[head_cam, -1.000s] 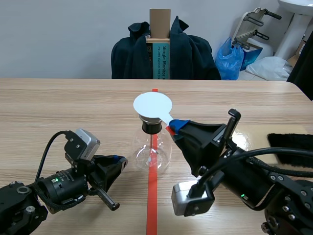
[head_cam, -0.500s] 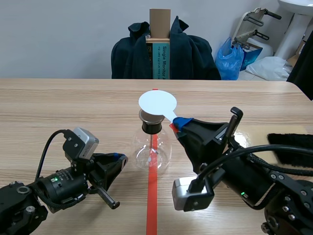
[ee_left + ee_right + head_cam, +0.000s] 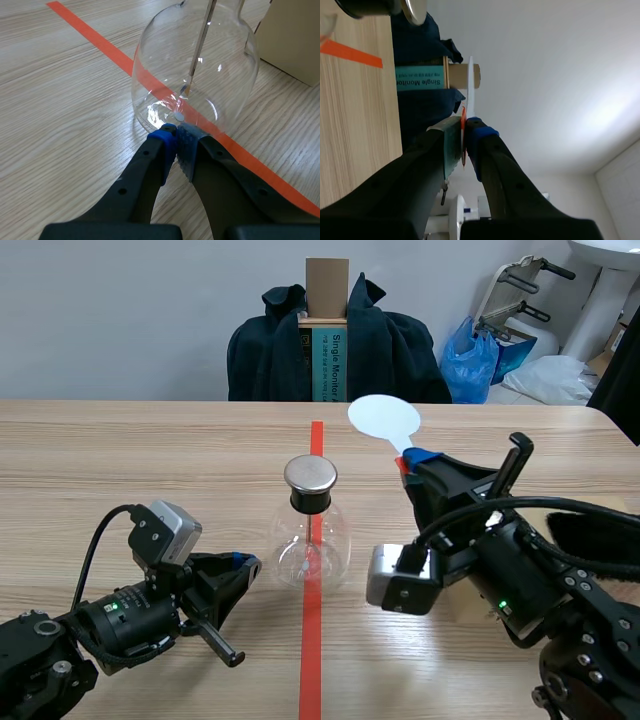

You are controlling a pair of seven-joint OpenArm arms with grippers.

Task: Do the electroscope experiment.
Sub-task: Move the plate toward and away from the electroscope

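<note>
A round glass electroscope flask [image 3: 311,540] with a black neck and a metal cap [image 3: 310,475] stands on the red tape line at the table's middle. My right gripper [image 3: 405,462] is shut on the red handle of a white disc paddle [image 3: 384,420], held up to the right of the cap and clear of it. The right wrist view shows the paddle [image 3: 470,85] edge-on between that gripper's [image 3: 464,135] pads. My left gripper [image 3: 245,565] is shut on nothing, low on the table; its tips [image 3: 176,142] sit right at the flask's [image 3: 200,65] base.
A beige box [image 3: 520,515] and a black furry cloth [image 3: 590,530] lie at the right of the table. Behind the far edge a chair draped with a dark jacket [image 3: 400,350] holds a cardboard box [image 3: 326,300].
My right gripper has carried the white disc paddle off the flask's cap, up and to the right. The left arm has stayed put.
</note>
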